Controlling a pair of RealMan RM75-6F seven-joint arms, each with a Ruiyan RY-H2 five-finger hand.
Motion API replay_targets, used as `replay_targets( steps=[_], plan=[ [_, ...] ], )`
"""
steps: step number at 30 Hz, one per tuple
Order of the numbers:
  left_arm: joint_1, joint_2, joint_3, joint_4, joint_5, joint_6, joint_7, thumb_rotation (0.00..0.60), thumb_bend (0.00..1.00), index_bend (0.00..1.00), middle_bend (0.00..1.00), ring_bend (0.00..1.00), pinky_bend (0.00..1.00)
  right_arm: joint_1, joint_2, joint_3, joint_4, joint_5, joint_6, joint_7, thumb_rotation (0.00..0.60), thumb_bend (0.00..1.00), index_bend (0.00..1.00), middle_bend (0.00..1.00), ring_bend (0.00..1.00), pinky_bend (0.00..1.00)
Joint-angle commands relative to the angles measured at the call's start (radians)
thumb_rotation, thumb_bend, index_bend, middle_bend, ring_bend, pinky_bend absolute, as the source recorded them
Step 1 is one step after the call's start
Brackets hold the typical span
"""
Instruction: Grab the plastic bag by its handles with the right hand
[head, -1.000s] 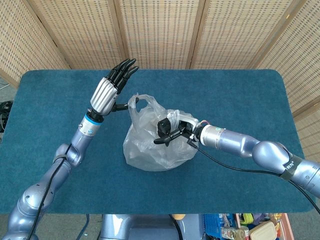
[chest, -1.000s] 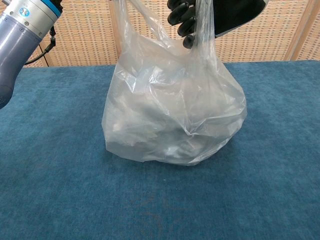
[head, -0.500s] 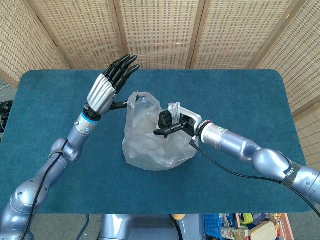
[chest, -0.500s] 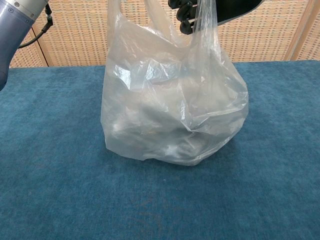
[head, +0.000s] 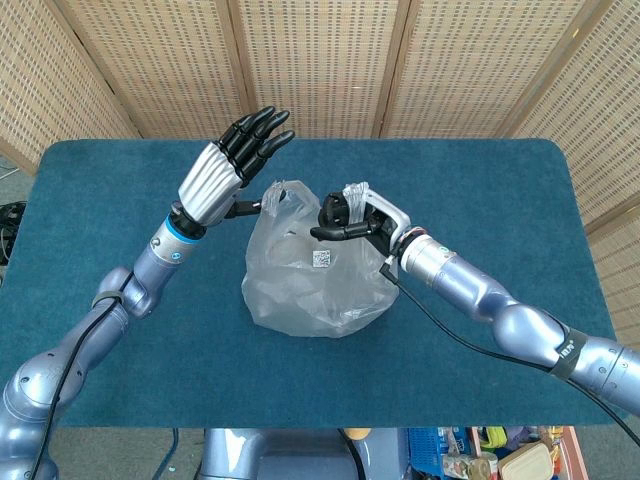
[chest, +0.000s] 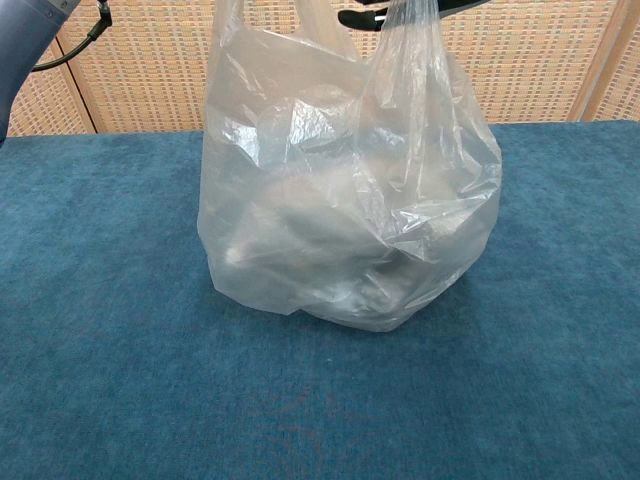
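Thin, glossy, crinkled clear plastic bag (head: 310, 275) on a matt blue table cover (head: 480, 180) (napped, carpet-like cloth).

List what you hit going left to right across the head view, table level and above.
Left arm → left hand, raised with fingers apart → plastic bag → right hand, gripping the bag's gathered handle → right arm.

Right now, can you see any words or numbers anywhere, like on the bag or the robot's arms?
White sticker on the plastic bag, at: dark print, too small to read.
Black band on the right arm, at: pale marking, too blurred to read.
Nothing readable on the left hand, the right hand gripping the handle, or the table.
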Motion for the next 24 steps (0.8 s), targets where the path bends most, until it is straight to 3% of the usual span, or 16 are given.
replay_targets(
  steps=[1, 16, 24],
  plan=[
    [-0.008, 0.026, 0.001, -0.046, 0.008, -0.009, 0.041, 0.6, 0.28, 0.0, 0.0, 0.02, 0.15, 0.002, -0.021, -0.003, -0.033, 0.024, 0.074, 0.023, 0.6, 0.05, 0.64, 0.63, 0.56, 0.38],
    [-0.015, 0.089, -0.019, -0.185, 0.013, -0.031, 0.154, 0.6, 0.28, 0.0, 0.0, 0.02, 0.15, -0.013, -0.037, -0.014, -0.05, 0.002, 0.057, 0.033, 0.6, 0.06, 0.53, 0.54, 0.41, 0.24],
    [-0.011, 0.101, -0.02, -0.217, 0.018, -0.049, 0.175, 0.6, 0.28, 0.0, 0.0, 0.02, 0.15, -0.021, -0.06, 0.003, -0.036, -0.008, 0.057, 0.048, 0.6, 0.06, 0.52, 0.52, 0.35, 0.22]
  ],
)
